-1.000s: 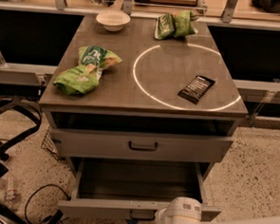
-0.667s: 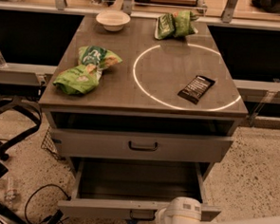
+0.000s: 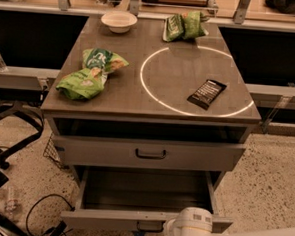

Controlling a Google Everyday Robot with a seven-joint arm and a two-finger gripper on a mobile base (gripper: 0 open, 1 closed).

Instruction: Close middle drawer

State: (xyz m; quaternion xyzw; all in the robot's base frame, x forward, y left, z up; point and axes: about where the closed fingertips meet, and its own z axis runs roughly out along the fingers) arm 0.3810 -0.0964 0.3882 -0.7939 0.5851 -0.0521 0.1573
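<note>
The middle drawer [image 3: 116, 220] of the grey cabinet is pulled far out toward me. Its low grey front with a small dark bar handle [image 3: 150, 226] lies near the bottom edge of the view. Its deep grey tray [image 3: 145, 190] holds nothing that I can see. The taller-fronted top drawer [image 3: 150, 154] above it stands slightly out. My white arm [image 3: 191, 229] reaches in from the bottom right and covers the right part of the middle drawer's front. My gripper is in view; it is at the arm's end, by the middle drawer's front.
On the cabinet top [image 3: 153, 98] lie two green chip bags [image 3: 90, 74], another green bag [image 3: 183, 26], a white bowl [image 3: 119, 21] and a dark snack bar [image 3: 206, 93]. A black chair frame [image 3: 5, 146] and cables [image 3: 41, 213] are on the floor at left.
</note>
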